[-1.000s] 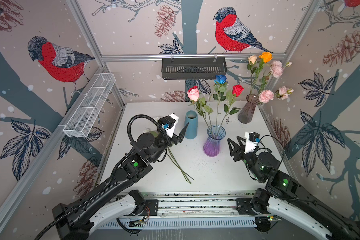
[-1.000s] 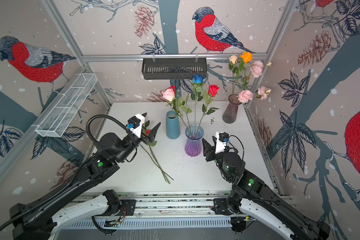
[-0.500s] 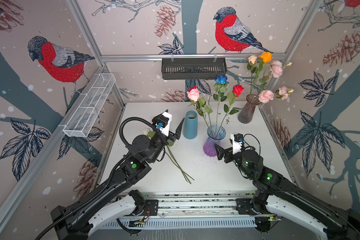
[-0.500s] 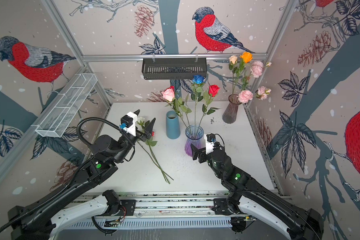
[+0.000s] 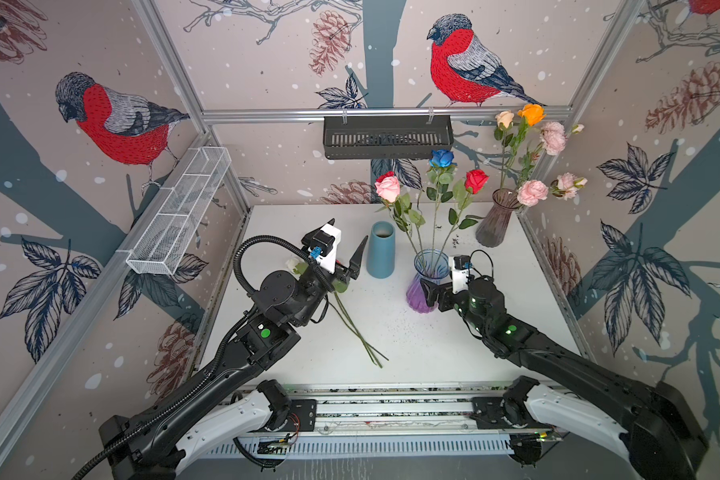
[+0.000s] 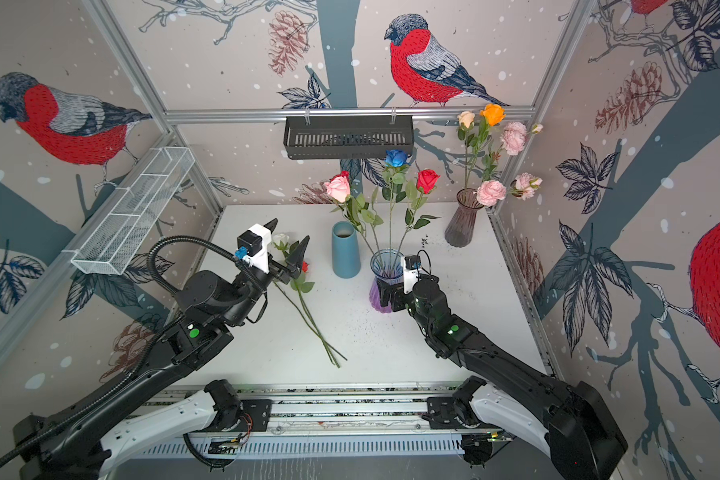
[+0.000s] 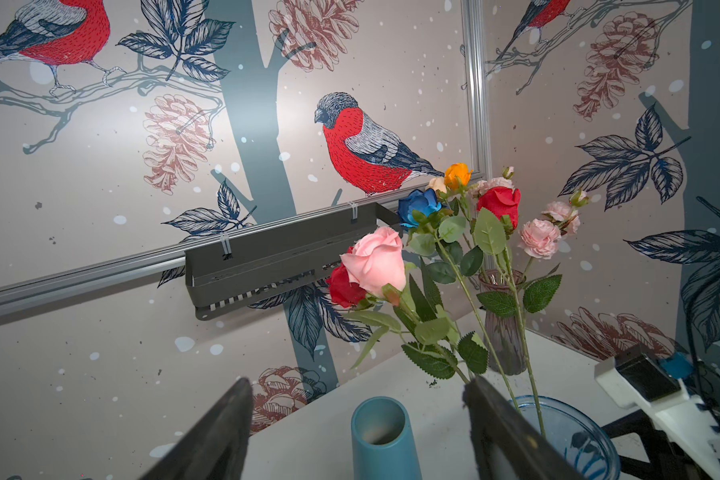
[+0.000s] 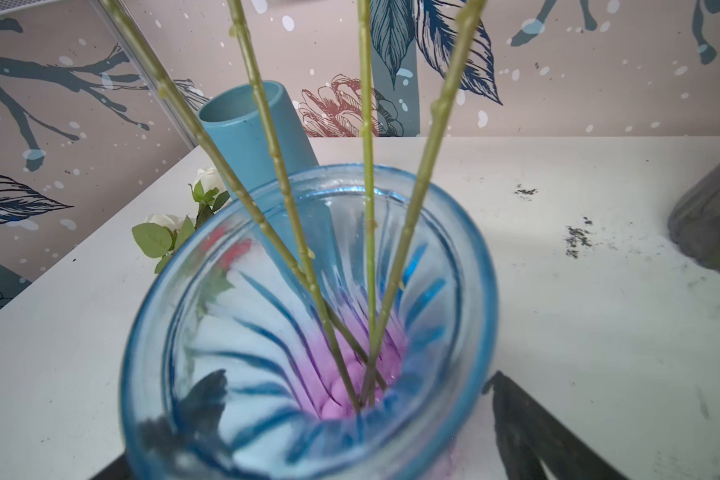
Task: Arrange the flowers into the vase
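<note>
A blue-and-purple glass vase (image 5: 427,286) (image 6: 385,270) (image 8: 479,291) stands mid-table holding pink (image 5: 387,187), blue (image 5: 441,158) and red (image 5: 476,179) flowers. My right gripper (image 5: 431,293) (image 6: 387,295) (image 8: 358,374) is open with a finger on either side of the vase's body. One finger (image 8: 524,424) stands clear of the glass. More flowers (image 5: 358,332) (image 6: 308,316) lie on the table, with white heads (image 6: 280,239) (image 8: 208,178). My left gripper (image 5: 348,230) (image 6: 292,229) (image 7: 358,382) hovers open and empty above their heads.
A teal vase (image 5: 381,249) (image 7: 381,440) stands empty just left of the glass one. At the back right a grey vase (image 5: 493,220) holds orange (image 5: 532,113), cream and pink blooms. A black basket (image 5: 387,137) hangs on the back rail and a wire tray (image 5: 179,208) on the left wall.
My right gripper has moved left up to the glass vase and spread its jaws around it. The left gripper has drawn back and risen slightly.
</note>
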Motion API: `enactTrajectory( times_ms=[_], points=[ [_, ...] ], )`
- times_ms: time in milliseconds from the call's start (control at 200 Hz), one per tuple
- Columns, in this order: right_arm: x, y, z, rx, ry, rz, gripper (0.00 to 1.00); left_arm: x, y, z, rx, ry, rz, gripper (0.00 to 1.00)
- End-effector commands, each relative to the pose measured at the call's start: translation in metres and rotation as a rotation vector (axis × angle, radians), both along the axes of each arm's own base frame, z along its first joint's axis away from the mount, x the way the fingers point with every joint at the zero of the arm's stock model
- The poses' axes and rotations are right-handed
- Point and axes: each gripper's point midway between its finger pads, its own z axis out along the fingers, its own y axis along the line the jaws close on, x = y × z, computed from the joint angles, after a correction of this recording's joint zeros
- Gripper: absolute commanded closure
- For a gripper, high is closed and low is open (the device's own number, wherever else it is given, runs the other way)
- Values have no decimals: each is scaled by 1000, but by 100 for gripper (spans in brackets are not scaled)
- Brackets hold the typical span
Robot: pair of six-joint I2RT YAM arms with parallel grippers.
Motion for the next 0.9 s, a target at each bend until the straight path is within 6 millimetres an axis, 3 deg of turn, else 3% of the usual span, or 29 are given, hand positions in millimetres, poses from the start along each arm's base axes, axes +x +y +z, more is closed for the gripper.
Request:
enactTrajectory(
  times_ms=[0, 220, 520, 560, 891],
  points=[
    [6, 14, 7, 27, -29, 44, 1, -3, 3, 15, -45, -32, -11, 20],
    [15, 16, -12, 11, -58, 25, 1, -2, 7, 17, -55, -32, -10, 20],
    [15, 15, -9, -25, -269, 29, 1, -1, 6, 16, -56, -27, -17, 20],
    [16, 17, -18, -51, -268, 30, 1, -1, 7, 16, -56, -27, -16, 20],
    [31, 20, -25, -75, -288, -6, 3, 1, 6, 15, -53, -23, -13, 20]
  ],
)
